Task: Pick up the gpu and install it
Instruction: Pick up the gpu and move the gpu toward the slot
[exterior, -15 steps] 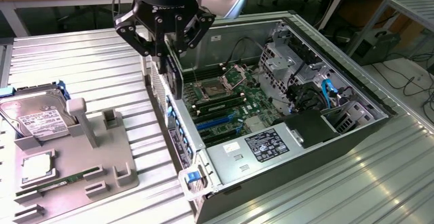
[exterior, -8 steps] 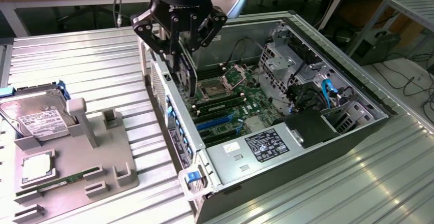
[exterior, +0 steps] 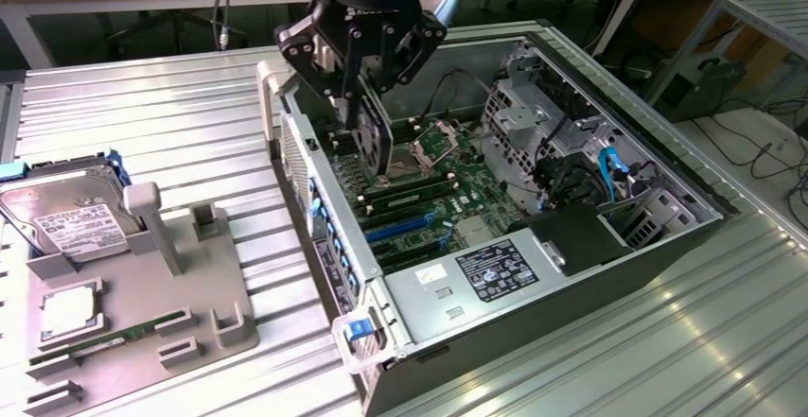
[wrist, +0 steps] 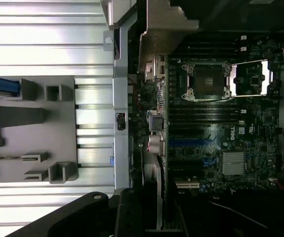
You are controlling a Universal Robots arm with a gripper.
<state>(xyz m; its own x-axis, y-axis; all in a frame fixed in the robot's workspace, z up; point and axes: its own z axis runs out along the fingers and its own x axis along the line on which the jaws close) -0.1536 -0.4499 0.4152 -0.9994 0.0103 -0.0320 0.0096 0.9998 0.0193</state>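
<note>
With the gripper [exterior: 363, 91] clamped on the upright gpu [exterior: 374, 147] over the motherboard [exterior: 442, 199], its edge alignment is hard to judge, and a skewed card could jam.

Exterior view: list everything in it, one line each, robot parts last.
table: one, silver slatted metal, under everything
computer case: one, black and grey, lying open toward the exterior view's right
motherboard: one, green, inside the case
tray: one, grey, on the table at the exterior view's left
hard drive: one, silver with white label, in the tray
processor chip: one, silver, in the tray
memory stick: one, green, in the tray
gpu: one, black, held upright over the motherboard
gripper: one, black, shut on the gpu
</note>
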